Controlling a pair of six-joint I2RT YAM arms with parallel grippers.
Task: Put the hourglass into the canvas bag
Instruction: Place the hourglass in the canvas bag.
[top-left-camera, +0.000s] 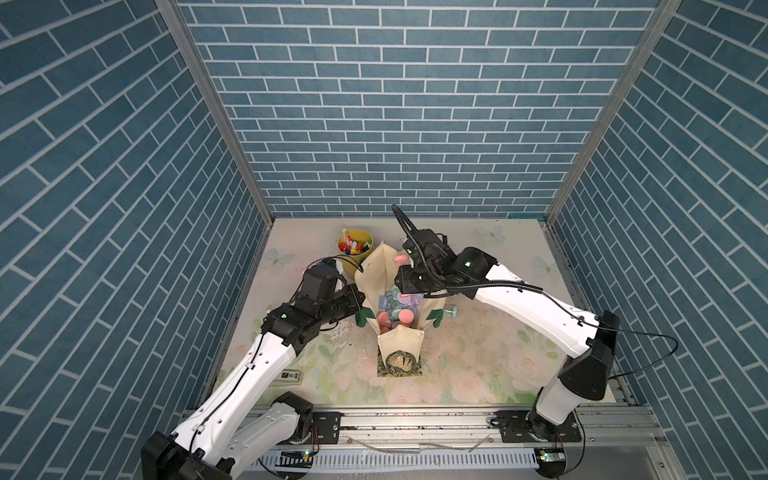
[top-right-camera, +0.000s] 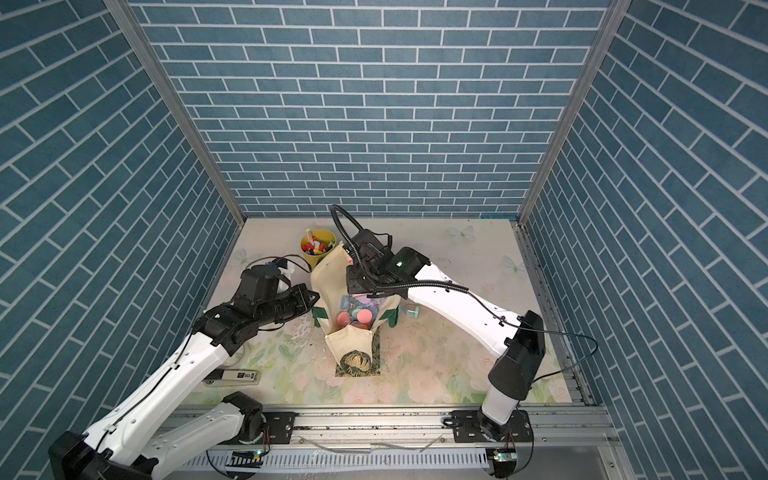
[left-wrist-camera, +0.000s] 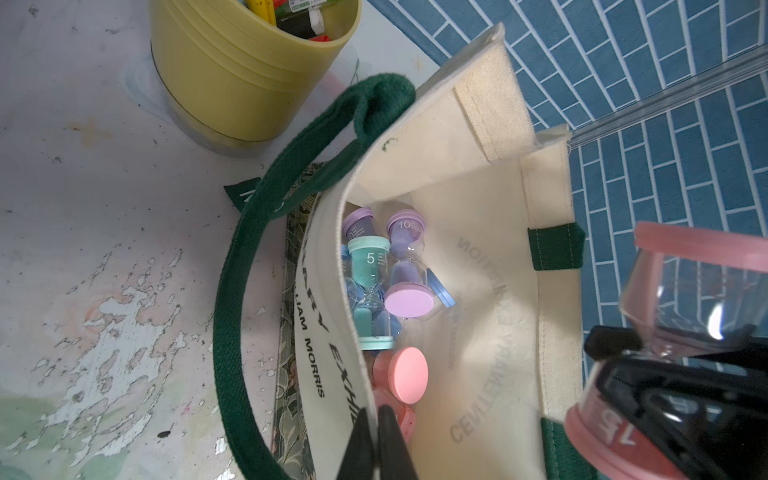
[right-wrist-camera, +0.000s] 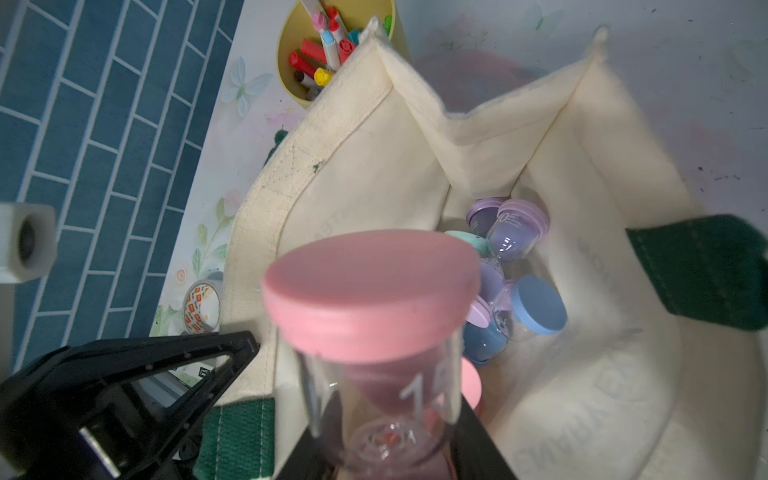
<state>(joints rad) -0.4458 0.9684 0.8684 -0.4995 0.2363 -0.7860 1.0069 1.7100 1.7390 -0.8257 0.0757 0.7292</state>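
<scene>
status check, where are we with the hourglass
Left claw shut on rim of cream canvas bag. Right claw shut on pink-capped glass hourglass, over the bag mouth. Mouth unblocked; pastel hourglasses piled inside.

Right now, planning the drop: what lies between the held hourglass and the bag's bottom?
In the right wrist view, below the pink hourglass, other hourglasses pile inside the canvas bag.

Both top views look steeply down from high over the six o'clock edge of the table (top-left-camera: 478, 374) toward the twelve o'clock wall, far off, and share nearly everything. The left wrist view looks into the canvas bag (left-wrist-camera: 478, 208) from over its nine o'clock rim. The right wrist view looks from over its mouth. Both are close and share the bag's inside, the hourglass (right-wrist-camera: 370, 291) and the yellow cup (right-wrist-camera: 289, 83).
</scene>
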